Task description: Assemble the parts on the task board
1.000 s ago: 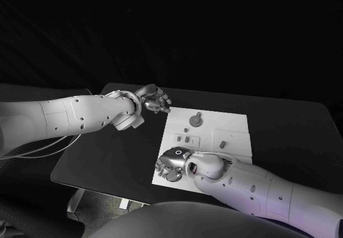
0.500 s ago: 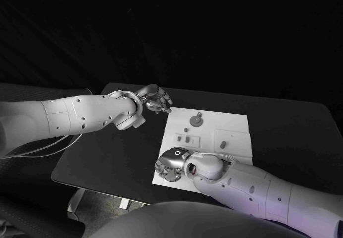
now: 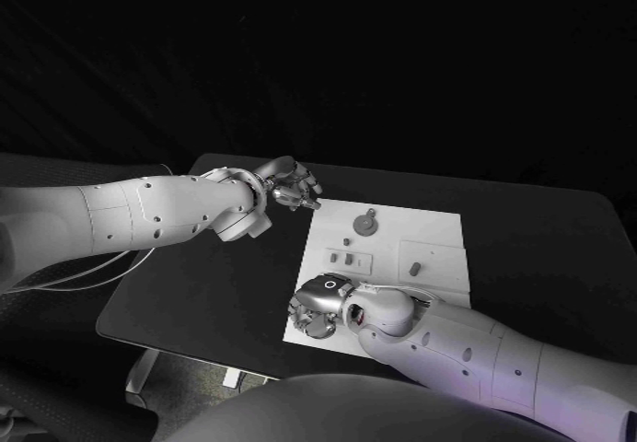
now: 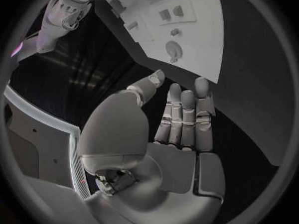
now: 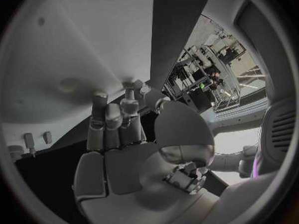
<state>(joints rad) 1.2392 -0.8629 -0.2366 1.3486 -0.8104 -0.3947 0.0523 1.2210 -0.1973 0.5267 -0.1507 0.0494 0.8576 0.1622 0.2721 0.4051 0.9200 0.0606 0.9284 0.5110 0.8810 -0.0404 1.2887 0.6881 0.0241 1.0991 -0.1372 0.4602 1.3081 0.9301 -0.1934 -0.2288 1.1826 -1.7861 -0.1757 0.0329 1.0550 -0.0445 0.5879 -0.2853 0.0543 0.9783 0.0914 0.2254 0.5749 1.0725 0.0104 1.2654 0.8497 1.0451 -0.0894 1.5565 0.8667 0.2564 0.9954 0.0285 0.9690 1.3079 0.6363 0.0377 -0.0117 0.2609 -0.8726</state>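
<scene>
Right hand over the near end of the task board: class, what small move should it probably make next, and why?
Probably lower and close its fingers on a part beneath it. The right hand hovers at the near end of the task board, fingers apart and holding nothing in its wrist view. The left hand waits open off the far corner, so the right seems to be acting.

Left arm reaches in low from the left; left hand (image 3: 290,184) hangs palm-open, fingers (image 4: 185,115) partly bent, side by side, holding nothing. Right arm bends in from the lower right; right hand (image 3: 316,308) points down, fingers (image 5: 112,124) partly curled, nothing in its grasp.
</scene>
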